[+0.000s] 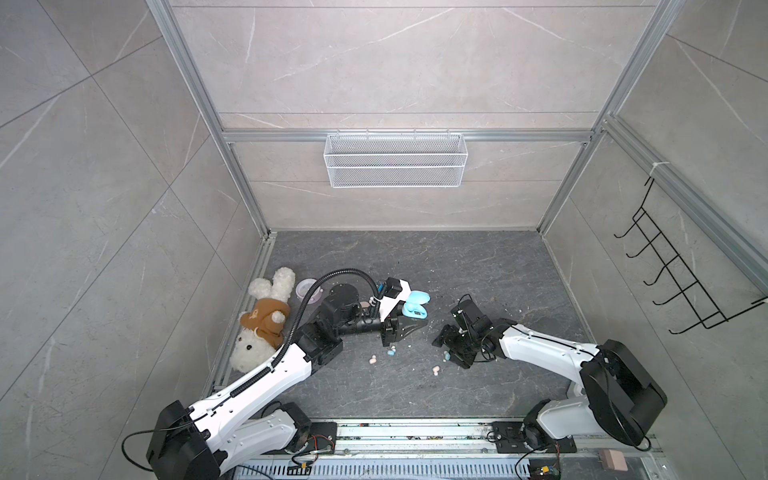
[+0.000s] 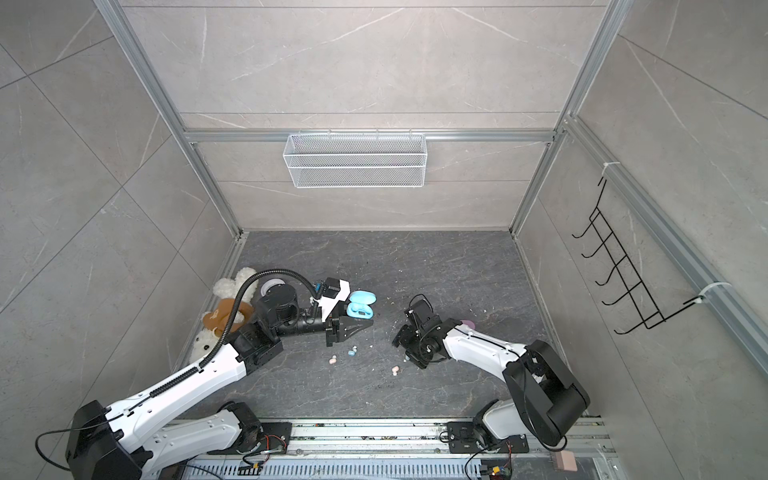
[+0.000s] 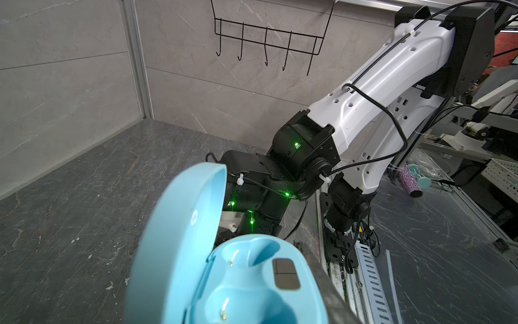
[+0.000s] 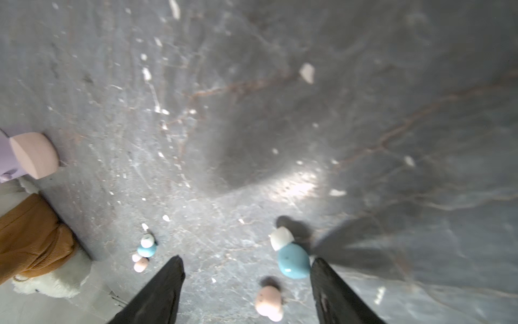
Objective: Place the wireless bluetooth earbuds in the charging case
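My left gripper (image 1: pixel 409 326) is shut on the light blue charging case (image 1: pixel 415 306), which it holds off the floor with the lid open. In the left wrist view both sockets of the case (image 3: pixel 252 280) are empty, and one dark finger (image 3: pixel 319 277) lies along its side. My right gripper (image 4: pixel 248 262) hangs open just above the floor. A blue earbud (image 4: pixel 293 261) lies against the inside of one finger and a peach-pink earbud (image 4: pixel 269 303) lies between the jaws. Another blue earbud (image 1: pixel 391 353) and a pink earbud (image 1: pixel 372 360) lie below the left gripper.
A plush toy (image 1: pixel 262 320) lies along the left wall beside a lilac round container (image 1: pixel 309 289). A pink case (image 4: pixel 33 155) stands on the floor behind the left arm. White debris specks dot the dark floor. A wire basket (image 1: pixel 395 160) and a hook rack (image 1: pixel 681 274) hang on the walls.
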Robot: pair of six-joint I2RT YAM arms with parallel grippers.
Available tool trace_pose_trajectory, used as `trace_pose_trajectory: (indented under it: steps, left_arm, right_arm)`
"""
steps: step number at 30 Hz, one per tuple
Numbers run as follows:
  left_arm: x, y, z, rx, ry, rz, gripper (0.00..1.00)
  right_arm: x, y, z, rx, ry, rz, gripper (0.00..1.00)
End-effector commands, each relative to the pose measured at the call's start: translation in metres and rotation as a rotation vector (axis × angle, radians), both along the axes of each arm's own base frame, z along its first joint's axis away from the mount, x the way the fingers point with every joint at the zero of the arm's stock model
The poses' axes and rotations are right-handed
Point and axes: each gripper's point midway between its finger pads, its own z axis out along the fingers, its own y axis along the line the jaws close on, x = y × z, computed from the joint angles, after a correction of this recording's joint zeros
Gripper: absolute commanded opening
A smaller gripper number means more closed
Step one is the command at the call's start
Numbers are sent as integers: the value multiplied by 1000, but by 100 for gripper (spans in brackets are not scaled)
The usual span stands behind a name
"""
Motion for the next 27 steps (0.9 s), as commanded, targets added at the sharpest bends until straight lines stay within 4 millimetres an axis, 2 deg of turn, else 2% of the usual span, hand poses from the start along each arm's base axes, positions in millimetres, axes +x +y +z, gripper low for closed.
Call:
trace_pose_trajectory:
  steps: [1, 9, 14, 17, 19, 27]
  left_arm:
    - [0, 4, 13, -31, -58, 8, 27]
    - [0, 4, 13, -29, -55, 6, 27]
    - [-1, 4, 13, -29, -54, 8, 27]
    - [-1, 5, 14, -30, -52, 10, 27]
    - [-2, 6, 14, -30, -49, 8, 27]
    - [-6, 11, 14, -28, -44, 17, 27]
  right_arm:
    - [11, 8, 8, 10, -31, 5, 74]
    - [17, 18, 9, 25, -29, 39, 73]
    - [9, 5, 11, -76, -7, 105, 73]
    - [0, -9, 7, -163, 20, 168, 73]
    - [-3, -11, 3, -170, 28, 179, 73]
    - [-13, 3, -14, -100, 78, 181, 73]
